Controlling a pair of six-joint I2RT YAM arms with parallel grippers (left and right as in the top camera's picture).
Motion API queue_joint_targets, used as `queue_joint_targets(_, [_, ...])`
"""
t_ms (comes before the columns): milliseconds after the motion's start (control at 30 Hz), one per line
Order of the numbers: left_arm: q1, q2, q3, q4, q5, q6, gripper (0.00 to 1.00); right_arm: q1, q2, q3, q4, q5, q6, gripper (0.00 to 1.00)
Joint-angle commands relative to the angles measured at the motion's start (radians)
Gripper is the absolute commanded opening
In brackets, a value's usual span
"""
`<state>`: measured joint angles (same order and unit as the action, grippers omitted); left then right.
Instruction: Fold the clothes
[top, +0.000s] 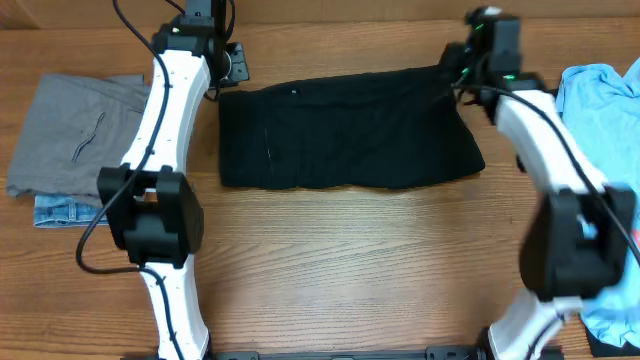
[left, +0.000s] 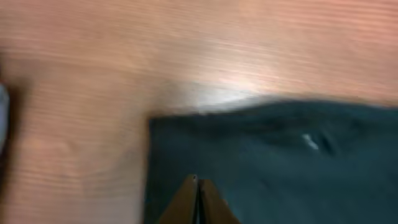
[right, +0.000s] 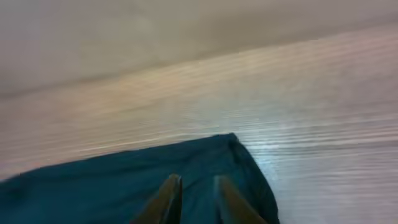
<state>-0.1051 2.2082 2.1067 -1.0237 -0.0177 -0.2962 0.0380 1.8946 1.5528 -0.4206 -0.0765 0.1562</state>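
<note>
Seen from above, a black piece (top: 345, 130) lies flat in the middle of the table (top: 350, 270). It is folded into a wide band whose long axis runs side to side between my two arms. Both arms reach to its far edge, so each is nearest its own end.

In the left wrist view, the left fingers (left: 185, 205) are pressed together over the cloth, just inside the far left corner. I cannot tell whether they pinch any fabric.

In the right wrist view, the right fingers (right: 165, 202) stand slightly apart above the cloth and hold nothing. The far right corner is just ahead of them.

A grey piece (top: 75, 130) lies well to the left and a blue T-shirt (top: 600, 90) well to the right. I judge the next fold would carry one short end across toward the other.
</note>
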Motion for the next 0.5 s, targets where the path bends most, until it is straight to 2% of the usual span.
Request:
queue_joint_targets(0, [-0.026,-0.023,0.004,-0.122,0.317,-0.025,0.04,0.001,-0.114,0.009,-0.153,-0.207,0.000,0.05])
queue_joint_targets(200, [-0.090,-0.020,-0.066,-0.173,0.528,0.005,0.04,0.008,-0.109,0.000,-0.408,-0.552,-0.018,0.04])
queue_joint_targets(467, [-0.205,-0.020,-0.220,-0.045,0.523,0.002,0.04,0.077,-0.097,-0.082,-0.512,-0.606,-0.188,0.04])
